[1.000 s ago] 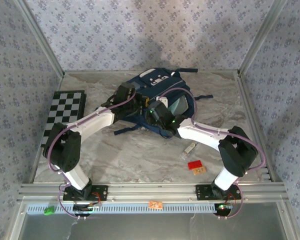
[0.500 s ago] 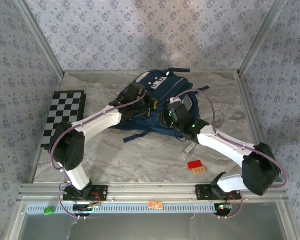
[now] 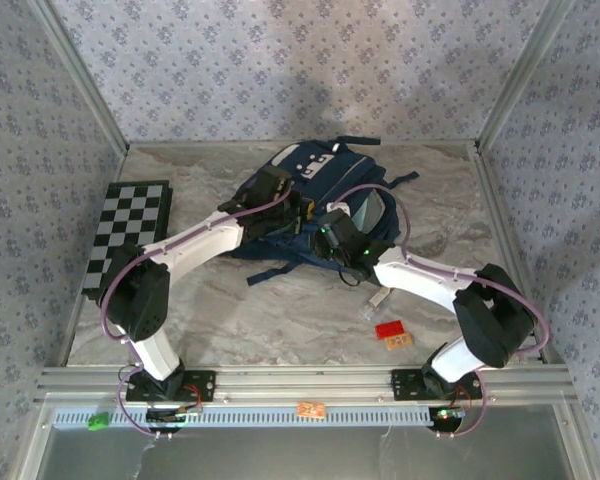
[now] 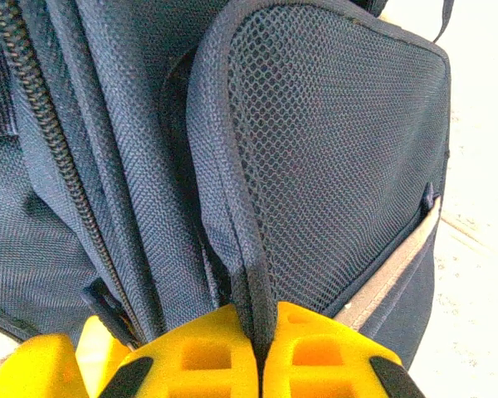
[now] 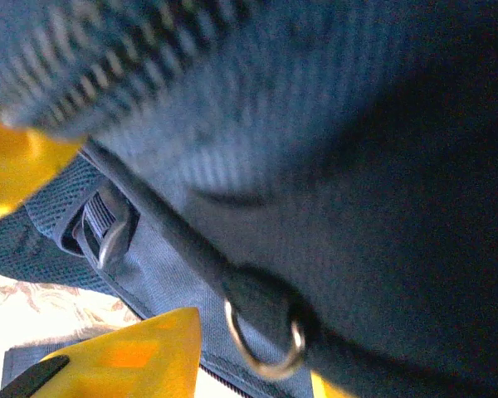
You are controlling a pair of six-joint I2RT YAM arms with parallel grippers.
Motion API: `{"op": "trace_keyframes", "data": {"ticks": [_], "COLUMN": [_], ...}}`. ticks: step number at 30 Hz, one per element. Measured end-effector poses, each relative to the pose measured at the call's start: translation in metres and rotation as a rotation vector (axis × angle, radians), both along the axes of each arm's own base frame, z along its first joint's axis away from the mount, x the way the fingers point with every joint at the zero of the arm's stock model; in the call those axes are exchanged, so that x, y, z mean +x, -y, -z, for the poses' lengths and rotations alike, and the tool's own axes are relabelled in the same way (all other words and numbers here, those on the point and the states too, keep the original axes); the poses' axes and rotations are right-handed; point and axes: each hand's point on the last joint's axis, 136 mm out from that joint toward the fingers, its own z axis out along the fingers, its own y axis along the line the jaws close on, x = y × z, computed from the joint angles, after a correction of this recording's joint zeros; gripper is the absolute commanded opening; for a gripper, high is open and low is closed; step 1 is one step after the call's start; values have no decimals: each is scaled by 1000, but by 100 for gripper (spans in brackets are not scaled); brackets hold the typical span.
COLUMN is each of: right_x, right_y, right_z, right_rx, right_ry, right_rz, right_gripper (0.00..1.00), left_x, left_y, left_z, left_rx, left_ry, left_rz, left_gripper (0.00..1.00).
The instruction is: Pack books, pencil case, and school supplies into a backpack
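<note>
**Fig.** The backpack (image 3: pixel 352 172) is shown lying toward the far middle of the bench (image 3: pixel 230 310). The left claw (image 4: pixel 260 340) is closed tight on the piped edge of the mesh pocket (image 4: pixel 340 149), which is pinched between its yellow fingers (image 4: pixel 315 361). The right claw (image 5: pixel 91 240) is pressed against the backpack beside a metal ring (image 5: pixel 266 344). Its jaws stand partly apart, and whether fabric is gripped cannot be told. The pencil case (image 3: pixel 368 208) is seen in the backpack's opening. The school supplies (image 3: pixel 378 297) lie on the bench, near a red block (image 3: pixel 388 329).
</note>
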Motion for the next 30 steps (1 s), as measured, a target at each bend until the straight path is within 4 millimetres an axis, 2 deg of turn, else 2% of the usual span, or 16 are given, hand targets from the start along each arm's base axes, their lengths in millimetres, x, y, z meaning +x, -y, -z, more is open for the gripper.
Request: {"op": "trace_keyframes", "data": {"ticks": [6,9,12,19,23,27,30], "right_x": [14,17,18,10,1,-7,-9], "right_y": [-5,-3,1,1,4,25,26], "right_z": [-8,-10,-10,-18,-32,-41,-40], "right_rx": [-12,-20,-28,-33,-7,-27,-38], "right_ry": [37,40,40,43,52,61,52], "right_rz": [28,64,91,82,50,50,24], "right_gripper": [33,25,12,0,0,0,0], "left_x": [2,4,6,7,14,25,35], "left_y": [-1,-3,-6,-18,-28,-54,-67], "left_z": [0,-1,-1,-1,-8,-7,-10], "left_rx": [5,12,26,103,156,247,286], "left_ry": [6,17,29,67,103,119,139], "left_rz": [-9,-16,-13,25,53,58,63], "left_gripper": [0,0,0,0,0,0,0]}}
